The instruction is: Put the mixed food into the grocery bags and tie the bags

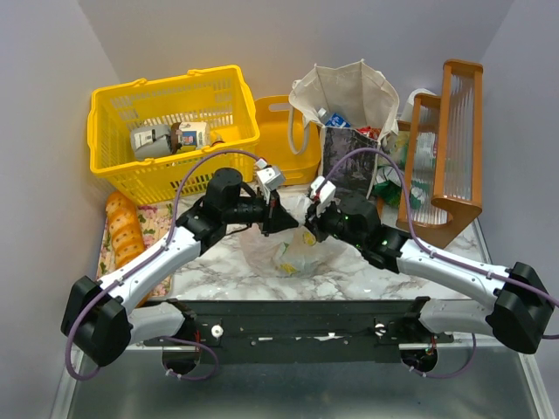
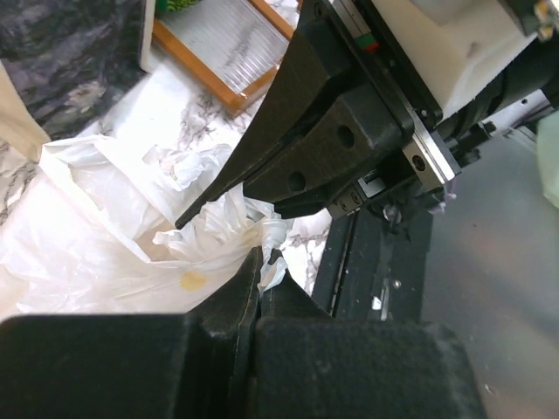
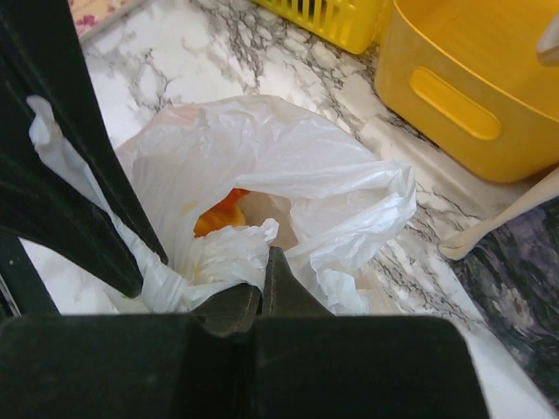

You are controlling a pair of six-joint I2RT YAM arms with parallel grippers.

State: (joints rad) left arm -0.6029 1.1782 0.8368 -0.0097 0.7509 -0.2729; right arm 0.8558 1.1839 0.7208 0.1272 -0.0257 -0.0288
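Top external: your tote [image 1: 349, 92] looks packed; left gripper [image 2: 262, 262] and right gripper [image 3: 266, 257] each pinch the plastic bag [image 1: 293, 253] top, knot not tied yet.

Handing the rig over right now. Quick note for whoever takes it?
Left claw: shut on the bunched rim of the plastic bag.
Right claw: shut on the same rim, close beside it.
Things: plastic bag in the middle with an orange inside; canvas tote upright at the back, groceries showing at its mouth.
Done: food in both bags.
Left: knot the plastic bag, no knot visible yet; then tie the tote handles.
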